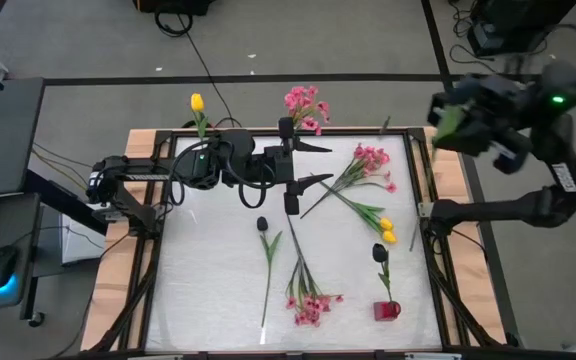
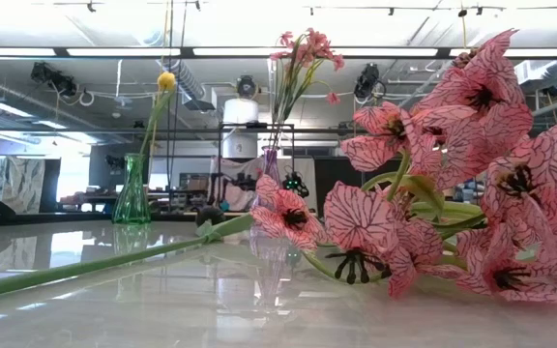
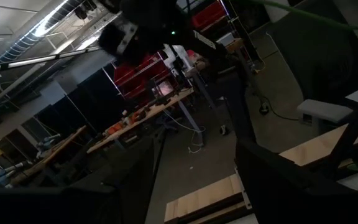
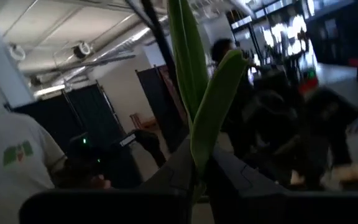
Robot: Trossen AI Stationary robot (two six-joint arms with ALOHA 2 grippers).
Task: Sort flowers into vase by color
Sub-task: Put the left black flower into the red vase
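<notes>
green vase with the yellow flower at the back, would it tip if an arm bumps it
Probably. The green vase looks tall and narrow with a slim waist, so a knock high up could topple it. It seems to be thin glass, likely light and breakable. The long-stemmed yellow flower leaning out of it raises the weight slightly.

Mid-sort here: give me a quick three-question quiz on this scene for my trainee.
1. True or false: the left gripper reaches over the table with its jaws open.
2. The right gripper grips: A) a pink spray, B) a green leafy stem, C) nothing.
3. What colour is the tulip standing in the green vase?
Key: 1 true; 2 B; 3 yellow.
</notes>
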